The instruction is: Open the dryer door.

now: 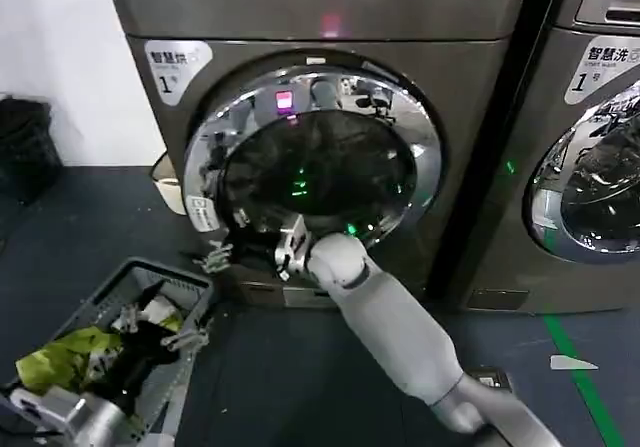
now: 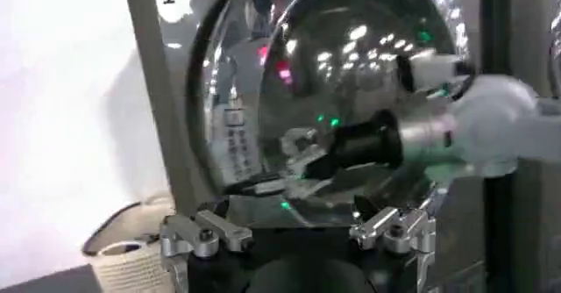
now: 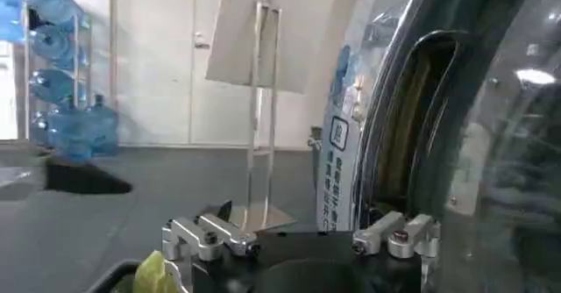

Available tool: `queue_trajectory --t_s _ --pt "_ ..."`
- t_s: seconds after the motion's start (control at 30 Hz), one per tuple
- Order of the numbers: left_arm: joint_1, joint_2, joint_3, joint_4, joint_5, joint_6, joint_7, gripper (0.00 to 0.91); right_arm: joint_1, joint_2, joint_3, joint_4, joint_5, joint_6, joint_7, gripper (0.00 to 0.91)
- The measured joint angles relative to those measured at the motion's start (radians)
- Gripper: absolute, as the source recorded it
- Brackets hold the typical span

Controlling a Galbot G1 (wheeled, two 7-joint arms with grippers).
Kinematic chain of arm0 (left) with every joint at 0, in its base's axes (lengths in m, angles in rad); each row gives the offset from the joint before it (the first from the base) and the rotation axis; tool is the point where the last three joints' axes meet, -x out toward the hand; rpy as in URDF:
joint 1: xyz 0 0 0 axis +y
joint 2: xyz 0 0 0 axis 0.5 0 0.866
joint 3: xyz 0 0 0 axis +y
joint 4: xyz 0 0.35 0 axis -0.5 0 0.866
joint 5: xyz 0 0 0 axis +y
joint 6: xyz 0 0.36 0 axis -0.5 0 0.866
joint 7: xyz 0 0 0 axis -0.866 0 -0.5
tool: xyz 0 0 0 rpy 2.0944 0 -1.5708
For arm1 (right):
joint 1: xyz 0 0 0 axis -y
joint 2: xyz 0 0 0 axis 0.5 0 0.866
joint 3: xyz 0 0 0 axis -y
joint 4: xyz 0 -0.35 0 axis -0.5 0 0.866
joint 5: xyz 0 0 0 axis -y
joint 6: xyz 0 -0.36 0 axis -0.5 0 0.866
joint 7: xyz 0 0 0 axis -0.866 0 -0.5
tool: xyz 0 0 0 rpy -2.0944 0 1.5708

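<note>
So the dryer door [image 1: 315, 157] is the big round porthole on the front of the grey machine, chrome ring around dark domed glass, sitting roughly centre in the head view with a pink light and a few green dots reflected in it. The right arm reaches up from the lower right, and its right pincer [image 1: 287, 250] is pressed in at the lower left part of the door's chrome ring, right at the edge. Honestly can't tell how wide its fingers are spread or whether they've actually got hold of the rim, the wrist body blocks the tips from the head view. From the right wrist camera you can see a dark recess in the door itself, between the chrome ring and the glass, with a yellowish strip inside it, which doesn't show the door cracked open. The left wrist camera looks at the door from the side and shows the right arm's black-and-white wrist laid across the glass dome [image 2: 351, 84]. The left pincer [image 1: 205, 299] hangs low, over the near corner of a grey laundry basket [image 1: 190, 285] on the floor, well apart from the door, its two metal fingers spread apart with nothing between them. The basket has a yellow-green cloth [image 1: 62, 357] and some dark clothes in it. The neighbouring machine [image 1: 590, 167] with its own chrome-ringed door stands off to the right.
</note>
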Motion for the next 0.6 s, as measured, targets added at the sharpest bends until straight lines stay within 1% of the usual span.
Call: queue_trajectory --t_s 0.07,0.17,0.27,0.4,0.47,0.6 --pt "-0.016 0.011 -0.019 0.000 -0.007 0.038 -0.001 0.907 -0.006 -0.010 0.003 0.014 0.003 -0.001 -0.018 0.907" --pt "-0.029 0.026 -0.047 0.006 -0.023 0.063 0.002 0.907 -0.014 -0.021 0.010 0.033 0.006 -0.001 -0.056 0.907" --pt "-0.044 0.041 -0.080 0.025 -0.036 0.049 0.004 0.907 -0.021 -0.031 0.012 0.049 0.006 0.003 -0.081 0.907" --pt "-0.060 0.065 -0.127 0.061 -0.092 0.033 0.041 0.907 -0.030 -0.045 0.019 0.069 0.008 0.011 -0.114 0.907" --pt "-0.070 0.078 -0.153 0.086 -0.109 0.012 0.050 0.907 -0.033 -0.049 0.025 0.076 0.018 0.013 -0.133 0.907" --pt "-0.081 0.093 -0.188 0.122 -0.154 0.013 0.081 0.907 -0.046 -0.062 0.032 0.092 0.026 0.023 -0.186 0.907"
